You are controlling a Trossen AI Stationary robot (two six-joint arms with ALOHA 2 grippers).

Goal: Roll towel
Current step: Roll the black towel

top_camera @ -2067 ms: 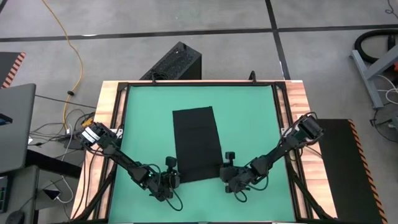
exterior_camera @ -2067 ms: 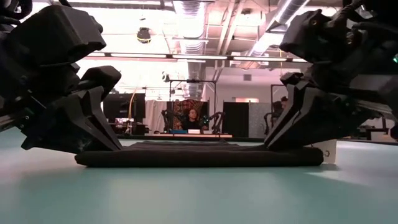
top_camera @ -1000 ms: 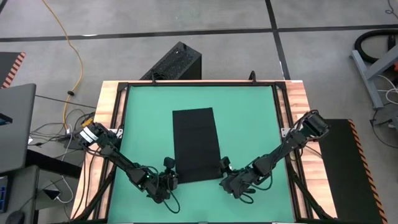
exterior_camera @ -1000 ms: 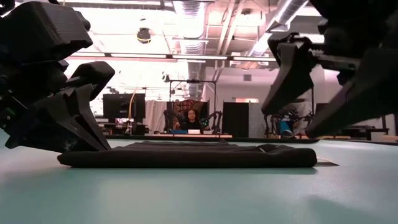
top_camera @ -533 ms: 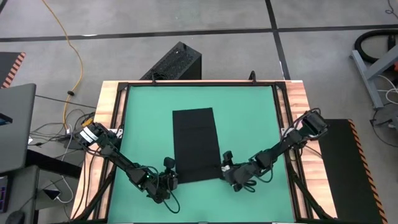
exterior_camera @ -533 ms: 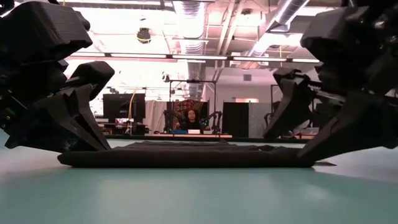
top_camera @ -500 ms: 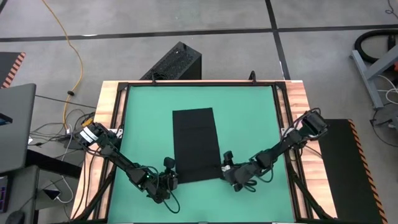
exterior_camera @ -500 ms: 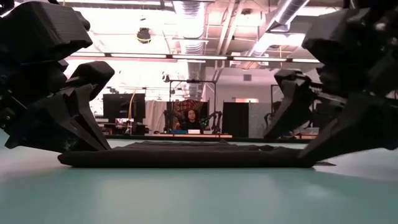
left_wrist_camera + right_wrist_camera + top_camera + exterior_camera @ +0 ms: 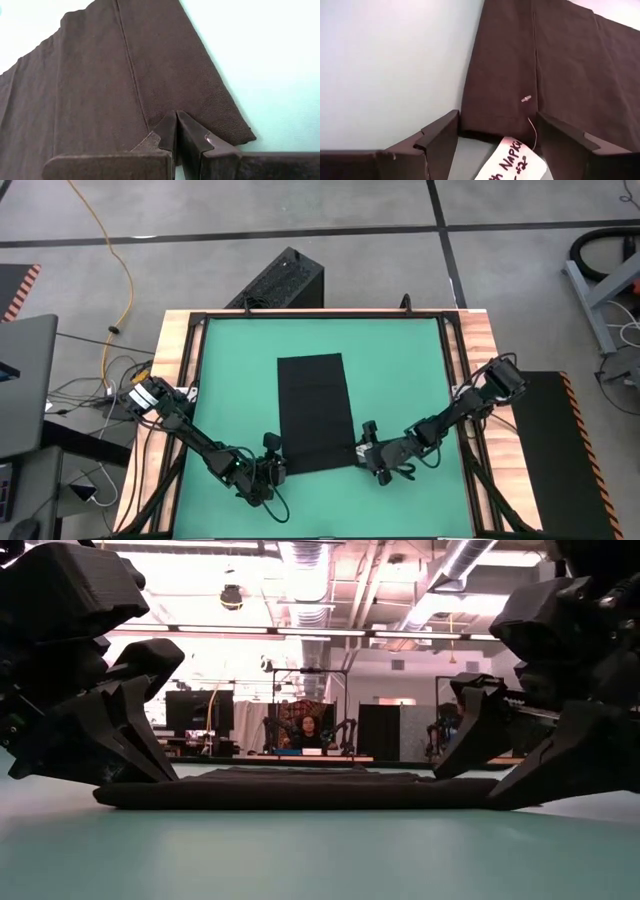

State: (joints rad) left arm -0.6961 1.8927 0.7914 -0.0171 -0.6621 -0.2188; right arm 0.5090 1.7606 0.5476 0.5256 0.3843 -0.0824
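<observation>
The black towel (image 9: 315, 410) lies flat on the green table as a long rectangle, one short edge toward the near side. In the low view the towel (image 9: 300, 790) shows as a low dark strip. My left gripper (image 9: 274, 464) is shut at the towel's near left corner. My right gripper (image 9: 497, 125) is open and low at the near right corner. Its fingers stand on either side of that corner, above the white tag (image 9: 512, 160). I cannot tell whether they touch the cloth. My left gripper has its shut fingertips (image 9: 170, 125) down on the towel's top side, a little in from the near left corner (image 9: 245, 136). The fingers slant down from the near left. Whether a layer of cloth is caught between them cannot be told. The towel stays flat on the table.
A black box with vents (image 9: 285, 280) sits on the floor beyond the table's far edge. Black rails (image 9: 480, 340) frame the green mat. A laptop (image 9: 20, 380) stands off the left side. A person (image 9: 303, 730) sits far behind in the room.
My right gripper has opened wider and moved only a little at the towel's near right corner. It now stands low at that corner. The towel and my left gripper have kept still.
</observation>
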